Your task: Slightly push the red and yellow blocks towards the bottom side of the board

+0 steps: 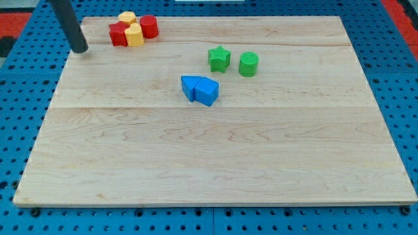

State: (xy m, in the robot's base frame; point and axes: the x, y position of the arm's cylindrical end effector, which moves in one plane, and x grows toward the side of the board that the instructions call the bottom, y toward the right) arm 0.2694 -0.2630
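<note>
A tight cluster sits at the board's top left: a red star-like block [118, 34], a yellow block [134, 35] beside it, a yellow hexagon-like block [127, 18] behind them, and a red cylinder [149, 27] on the right. My tip [80, 49] rests on the board's left edge, to the left of the cluster and slightly lower in view, apart from the red star-like block.
A green star [219, 58] and a green cylinder [248, 64] stand right of centre near the top. Two blue blocks [200, 89] touch each other near the middle. The wooden board [215, 163] lies on a blue pegboard.
</note>
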